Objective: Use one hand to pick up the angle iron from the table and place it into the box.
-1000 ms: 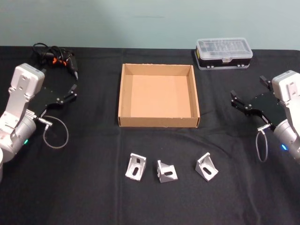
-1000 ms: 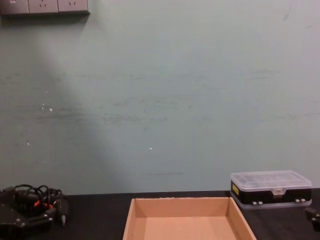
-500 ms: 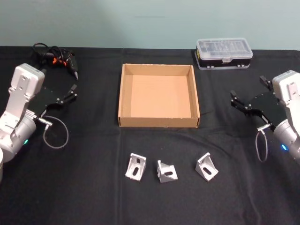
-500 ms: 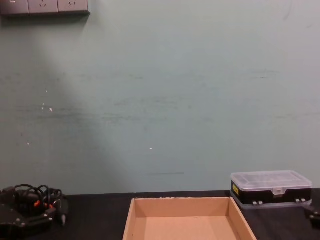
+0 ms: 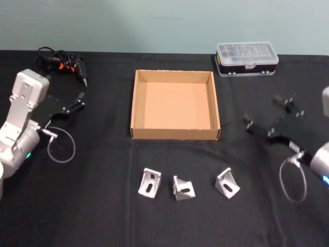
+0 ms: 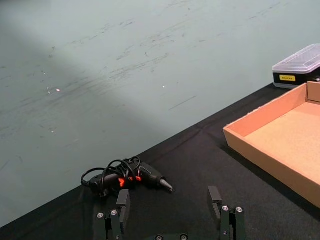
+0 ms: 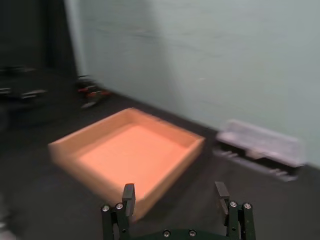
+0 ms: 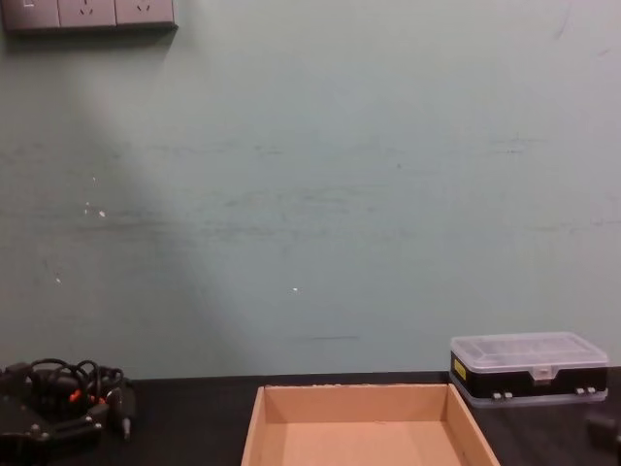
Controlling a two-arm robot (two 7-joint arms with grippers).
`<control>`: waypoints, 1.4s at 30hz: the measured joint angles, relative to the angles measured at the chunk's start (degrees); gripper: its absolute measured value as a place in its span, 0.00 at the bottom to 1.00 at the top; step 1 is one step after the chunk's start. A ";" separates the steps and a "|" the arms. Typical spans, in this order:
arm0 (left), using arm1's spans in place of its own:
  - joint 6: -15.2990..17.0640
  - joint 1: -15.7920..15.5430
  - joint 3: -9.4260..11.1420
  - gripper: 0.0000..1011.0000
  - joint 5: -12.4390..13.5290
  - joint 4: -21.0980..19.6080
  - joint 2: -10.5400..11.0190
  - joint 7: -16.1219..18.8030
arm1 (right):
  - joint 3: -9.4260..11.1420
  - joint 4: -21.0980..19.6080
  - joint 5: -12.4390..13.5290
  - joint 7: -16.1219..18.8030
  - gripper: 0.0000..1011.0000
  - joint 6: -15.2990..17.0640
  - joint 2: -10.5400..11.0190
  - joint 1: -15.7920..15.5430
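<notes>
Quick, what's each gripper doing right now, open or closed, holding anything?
Left gripper: open, empty, left of the box.
Right gripper: open, empty, right of the box.

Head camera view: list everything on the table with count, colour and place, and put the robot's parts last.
angle irons: three, silver, in a row on the table on the robot's side of the box
box: one, tan cardboard, mid-table, empty
case: one, black with clear lid, far right corner
corded tool: one, black with orange, far left corner
table: one, black
left gripper: black, open, left of the box
right gripper: black, open, right of the box
</notes>
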 joint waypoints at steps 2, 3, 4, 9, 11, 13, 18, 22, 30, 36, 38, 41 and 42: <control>0.00 0.00 0.00 1.00 0.00 0.00 0.00 0.00 | 0.75 -3.10 2.19 2.63 0.99 1.09 1.95 -2.70; 0.00 0.00 0.00 1.00 0.00 0.00 0.00 0.00 | 0.95 -4.13 2.81 3.50 0.99 1.44 2.64 -3.64; 0.00 0.00 0.00 1.00 0.00 0.00 0.00 0.00 | 1.13 -5.08 3.41 4.29 0.99 1.77 3.18 -4.38; 0.00 0.00 0.00 1.00 0.00 0.00 0.00 0.00 | 2.18 -9.15 5.82 7.91 0.99 4.04 5.71 -7.95; 0.00 0.00 0.00 1.00 0.00 0.00 0.00 0.00 | 2.39 -10.10 6.24 8.72 0.99 5.15 6.26 -8.85; 0.00 0.00 0.00 1.00 0.00 0.00 0.00 0.00 | 2.42 -10.85 6.41 9.42 0.99 6.21 6.67 -9.70; 0.00 0.00 0.00 1.00 0.00 0.00 0.00 0.00 | 2.18 -11.64 6.13 10.09 0.99 8.31 7.14 -10.60; 0.00 0.00 0.00 1.00 0.00 0.00 0.00 0.00 | 1.70 -12.04 5.71 10.06 0.99 11.97 6.99 -10.90; 0.00 0.00 0.00 1.00 0.00 0.00 0.00 0.00 | 0.62 -11.80 5.65 7.43 0.99 20.56 3.88 -9.10; 0.00 0.00 0.00 1.00 0.00 0.00 0.00 0.00 | -0.57 -11.41 4.73 4.76 0.99 26.65 0.55 -7.16; 0.00 0.00 0.00 1.00 0.00 0.00 0.00 0.00 | -0.90 -11.22 4.46 4.45 0.99 27.59 -0.11 -6.70; 0.00 0.00 0.00 1.00 0.00 0.00 0.00 0.00 | -1.64 -10.77 3.62 3.90 0.99 28.99 -1.48 -5.79; 0.00 0.00 0.00 1.00 0.00 0.00 0.00 0.00 | -1.81 -10.66 3.35 3.77 0.99 29.20 -1.78 -5.60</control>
